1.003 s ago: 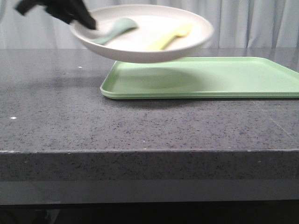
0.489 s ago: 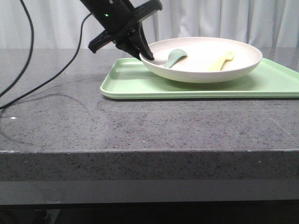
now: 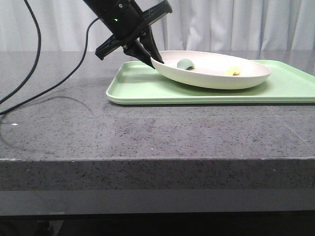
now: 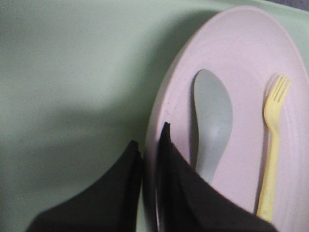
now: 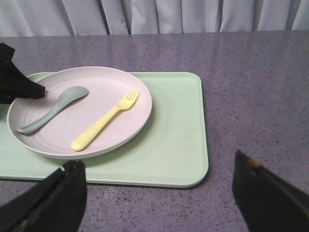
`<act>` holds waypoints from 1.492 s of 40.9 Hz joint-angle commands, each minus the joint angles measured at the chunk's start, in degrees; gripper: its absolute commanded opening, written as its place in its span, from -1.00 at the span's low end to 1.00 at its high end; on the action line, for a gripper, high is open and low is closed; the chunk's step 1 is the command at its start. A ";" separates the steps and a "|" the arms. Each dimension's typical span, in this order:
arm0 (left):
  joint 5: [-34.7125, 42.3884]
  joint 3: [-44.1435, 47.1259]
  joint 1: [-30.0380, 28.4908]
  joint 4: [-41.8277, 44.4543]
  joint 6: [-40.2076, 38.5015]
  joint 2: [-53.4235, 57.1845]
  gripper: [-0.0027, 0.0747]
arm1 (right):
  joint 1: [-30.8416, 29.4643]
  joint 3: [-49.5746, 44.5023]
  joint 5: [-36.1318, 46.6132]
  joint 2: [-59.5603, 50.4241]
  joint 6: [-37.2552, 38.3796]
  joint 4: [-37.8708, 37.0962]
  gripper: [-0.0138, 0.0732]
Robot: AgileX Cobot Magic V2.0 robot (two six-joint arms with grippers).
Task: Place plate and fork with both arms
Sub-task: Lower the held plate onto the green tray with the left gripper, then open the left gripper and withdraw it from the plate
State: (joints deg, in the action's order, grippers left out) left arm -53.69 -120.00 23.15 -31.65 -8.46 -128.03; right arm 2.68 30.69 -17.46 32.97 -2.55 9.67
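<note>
The cream plate (image 3: 211,73) lies on the light-green tray (image 3: 142,91), its left rim slightly raised. My left gripper (image 3: 151,59) is shut on that left rim, one finger inside and one outside, as the left wrist view (image 4: 150,145) shows. The pale yellow fork (image 5: 104,121) lies in the plate (image 5: 116,79) beside a grey-green spoon (image 5: 53,108); only its tip (image 3: 233,72) shows in the front view. The left wrist view shows the fork (image 4: 273,145), the spoon (image 4: 212,125) and the plate (image 4: 241,58). My right gripper (image 5: 155,164) is open and empty, above the tray's near right corner.
The tray (image 5: 178,125) sits on a dark speckled stone table (image 3: 147,132) and reaches past the front view's right edge. A black cable (image 3: 49,93) from the left arm loops over the table's left part. White curtains hang behind.
The left gripper carried the plate from the air down and to the right onto the tray. In the last half second the plate sank lower and flatter.
</note>
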 commanded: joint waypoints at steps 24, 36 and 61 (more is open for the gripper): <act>-19.22 -22.68 -3.05 6.86 4.21 5.68 -0.58 | 0.29 2.17 4.34 0.43 -0.34 0.13 0.77; -19.22 -18.72 -2.83 11.72 5.64 11.70 -0.98 | 0.29 2.17 4.34 0.43 -0.34 0.13 0.77; 17.54 47.66 -12.52 27.13 5.55 53.70 -0.98 | 0.29 2.17 4.52 0.43 -0.34 0.13 0.77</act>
State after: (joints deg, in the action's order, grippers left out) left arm -45.83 -77.72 12.68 -4.44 -2.91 -81.30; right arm 2.68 30.69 -17.46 32.97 -2.55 9.67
